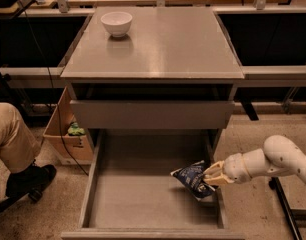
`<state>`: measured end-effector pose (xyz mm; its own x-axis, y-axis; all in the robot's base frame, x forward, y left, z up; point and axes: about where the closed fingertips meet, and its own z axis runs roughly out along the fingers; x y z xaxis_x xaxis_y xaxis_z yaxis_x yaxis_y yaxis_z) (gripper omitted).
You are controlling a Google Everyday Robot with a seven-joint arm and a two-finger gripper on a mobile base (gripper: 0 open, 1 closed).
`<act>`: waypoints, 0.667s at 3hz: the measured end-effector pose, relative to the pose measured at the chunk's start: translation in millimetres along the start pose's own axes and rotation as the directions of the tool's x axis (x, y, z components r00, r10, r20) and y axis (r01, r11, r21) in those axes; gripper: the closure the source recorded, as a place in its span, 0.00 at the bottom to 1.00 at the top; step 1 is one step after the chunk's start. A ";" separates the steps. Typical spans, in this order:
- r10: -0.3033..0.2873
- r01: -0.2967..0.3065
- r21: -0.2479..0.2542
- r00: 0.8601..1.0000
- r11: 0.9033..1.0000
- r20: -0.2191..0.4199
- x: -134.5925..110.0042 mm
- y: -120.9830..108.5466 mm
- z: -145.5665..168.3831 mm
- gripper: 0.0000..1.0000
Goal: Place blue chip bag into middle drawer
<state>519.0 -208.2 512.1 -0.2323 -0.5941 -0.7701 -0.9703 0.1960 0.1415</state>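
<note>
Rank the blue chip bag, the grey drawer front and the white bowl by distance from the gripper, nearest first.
The gripper is at the middle drawer's right side.
1. blue chip bag: in its grip.
2. grey drawer front: just above.
3. white bowl: cabinet top, back left.

White bowl [116,23] on cabinet top [163,49], back-left; cardboard box [68,148] w/ green item [75,130] left; person's leg [13,136].
</note>
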 end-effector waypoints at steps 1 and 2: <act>0.020 -0.021 0.038 1.000 0.999 0.020 28.9 -17.3 34.5 1.00; 0.057 -0.060 0.059 0.997 0.996 0.050 50.8 -28.2 80.2 0.77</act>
<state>539.9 -181.4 419.1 -0.2836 -0.5418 -0.7912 -0.9490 0.2768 0.1506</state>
